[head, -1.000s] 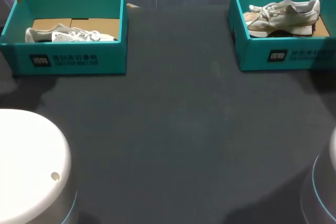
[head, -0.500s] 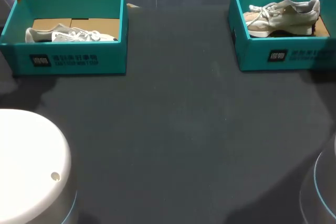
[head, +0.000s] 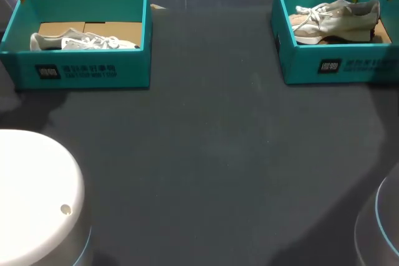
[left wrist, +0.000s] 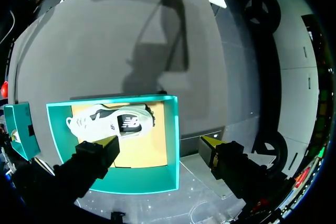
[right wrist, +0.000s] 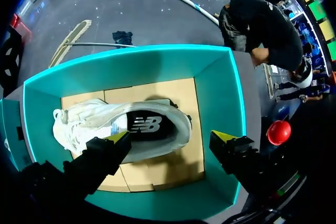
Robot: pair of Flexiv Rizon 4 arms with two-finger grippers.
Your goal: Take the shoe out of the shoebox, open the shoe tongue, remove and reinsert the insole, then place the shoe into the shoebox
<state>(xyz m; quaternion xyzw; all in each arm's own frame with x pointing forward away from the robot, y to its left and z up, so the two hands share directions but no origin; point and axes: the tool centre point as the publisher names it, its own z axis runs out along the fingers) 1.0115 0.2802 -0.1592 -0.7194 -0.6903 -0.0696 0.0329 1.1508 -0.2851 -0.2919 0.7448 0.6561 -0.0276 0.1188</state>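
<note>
Two teal shoeboxes stand at the back of the dark table. The left box (head: 81, 70) holds a white shoe (head: 81, 42) standing upright on cardboard. The right box (head: 336, 63) holds a beige shoe (head: 333, 20) with white laces. My right gripper (right wrist: 171, 136) hangs open above the right box, its fingers on either side of the beige shoe's (right wrist: 131, 127) heel end, well above it. My left gripper (left wrist: 160, 141) is open over the left box's side wall (left wrist: 173, 145), high above the white shoe (left wrist: 113, 124). Neither gripper touches anything.
The white round bases of my arms sit at the front left (head: 37, 197) and front right (head: 383, 228) corners. A wide stretch of dark tabletop (head: 206, 141) lies between the two boxes and in front of them.
My right gripper has shifted a little to the right above the right box. The left arm and both shoes have kept still.
</note>
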